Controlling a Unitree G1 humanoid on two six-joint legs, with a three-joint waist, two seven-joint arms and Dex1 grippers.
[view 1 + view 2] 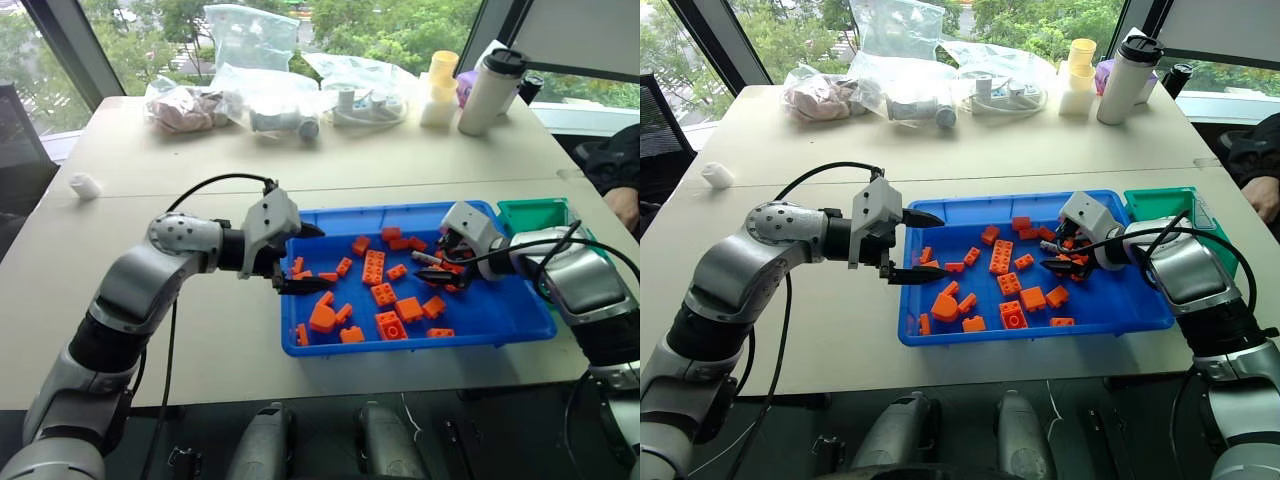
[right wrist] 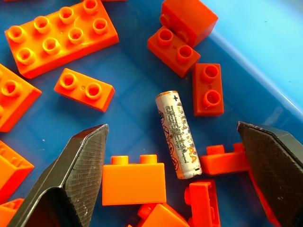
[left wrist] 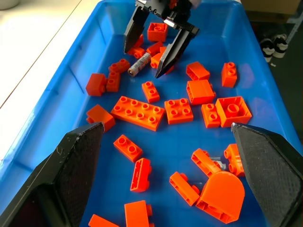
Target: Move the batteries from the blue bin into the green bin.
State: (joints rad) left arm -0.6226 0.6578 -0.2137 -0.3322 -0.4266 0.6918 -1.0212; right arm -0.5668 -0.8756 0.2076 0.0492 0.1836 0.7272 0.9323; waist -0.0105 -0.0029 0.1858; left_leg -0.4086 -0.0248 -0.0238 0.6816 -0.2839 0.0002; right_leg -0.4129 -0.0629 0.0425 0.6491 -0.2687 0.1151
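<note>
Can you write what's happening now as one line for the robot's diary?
right gripper: open above battery | battery: lying in blue bin among orange bricks | left gripper: open | green bin: waiting

A pale beige table (image 1: 300,180) fills the middle of the room, its top crossed by a seam where two sections meet. Behind its far edge, large windows (image 1: 400,25) with dark slanted frames (image 1: 60,45) look out on green trees, and daylight falls evenly across the tabletop. A dark chair (image 1: 20,160) stands at the table's left side, and the floor below the near edge is dark.
</note>
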